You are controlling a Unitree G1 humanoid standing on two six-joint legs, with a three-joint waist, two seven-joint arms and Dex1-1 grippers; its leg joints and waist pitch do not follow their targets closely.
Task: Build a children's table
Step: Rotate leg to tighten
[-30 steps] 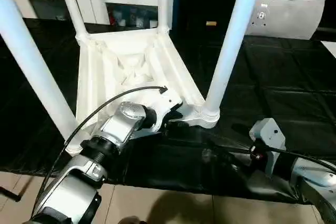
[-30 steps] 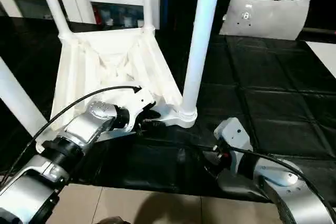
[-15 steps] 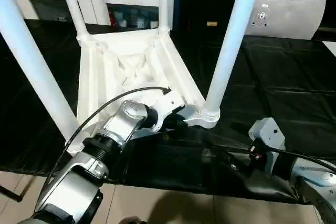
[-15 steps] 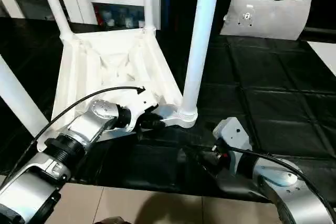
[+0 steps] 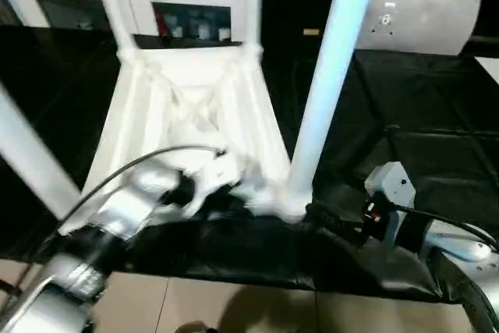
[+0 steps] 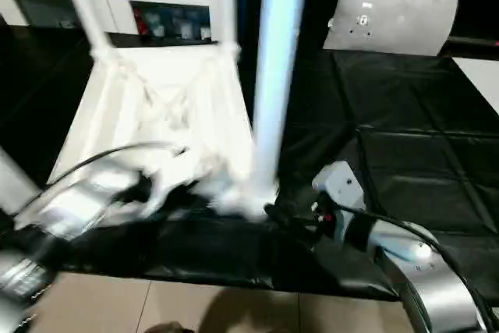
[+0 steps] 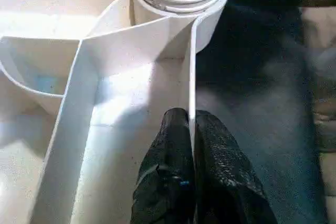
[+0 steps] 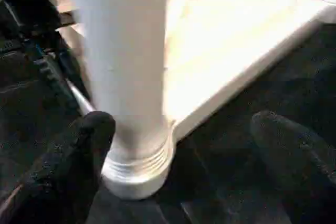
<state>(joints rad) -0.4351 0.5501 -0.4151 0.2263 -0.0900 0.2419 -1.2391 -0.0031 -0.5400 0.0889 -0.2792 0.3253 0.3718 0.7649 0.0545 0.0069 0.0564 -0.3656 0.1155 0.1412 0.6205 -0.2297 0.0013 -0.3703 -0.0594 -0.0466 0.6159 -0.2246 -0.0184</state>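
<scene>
Upside down on the black mat-covered workbench [image 5: 437,115]: white plastic children's table [image 5: 187,107] with ribbed underside, tubular legs pointing up. Left black two-finger gripper [image 7: 193,129] pinched shut on a thin white rib of the table's near edge, close to a corner socket. Right black two-finger gripper [image 8: 184,145] spread wide around the base of the near white tapered leg [image 5: 323,83], one fingertip [image 8: 97,129] just beside it

Wide-spread black fingers [image 8: 68,166] flanking white tubular plastic leg [image 8: 128,77], screwed into round corner socket [image 8: 139,174] of white tabletop [image 8: 226,40].
</scene>
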